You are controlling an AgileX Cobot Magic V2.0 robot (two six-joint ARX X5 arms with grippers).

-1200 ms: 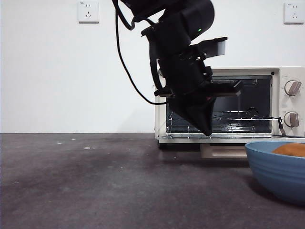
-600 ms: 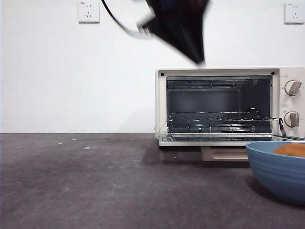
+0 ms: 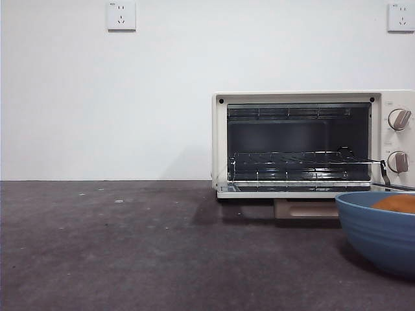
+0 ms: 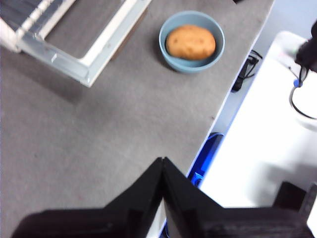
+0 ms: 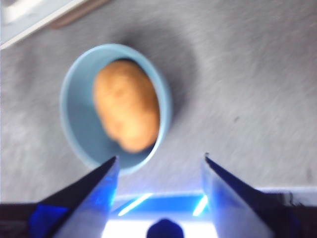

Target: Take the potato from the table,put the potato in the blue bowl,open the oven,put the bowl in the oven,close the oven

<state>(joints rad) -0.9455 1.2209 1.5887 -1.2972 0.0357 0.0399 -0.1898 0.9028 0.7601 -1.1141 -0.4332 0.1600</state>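
Arm gone from front view; potato (image 3: 397, 203) in blue bowl (image 3: 376, 236).

Orange-brown potato (image 5: 127, 105) lying in blue bowl (image 5: 77, 126), below and ahead of half-open right pincer (image 5: 159, 171). Bowl upright on grey surface (image 3: 130, 246). Cream oven (image 3: 311, 142) open, door down, well beyond closed left pincer (image 4: 162, 166).

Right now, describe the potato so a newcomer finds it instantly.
Start at the cream-white oven standing open on the grey table. In front of its lowered door sits a blue bowl. The potato lies inside it: a lumpy orange-brown oval, the only warm-coloured thing there.
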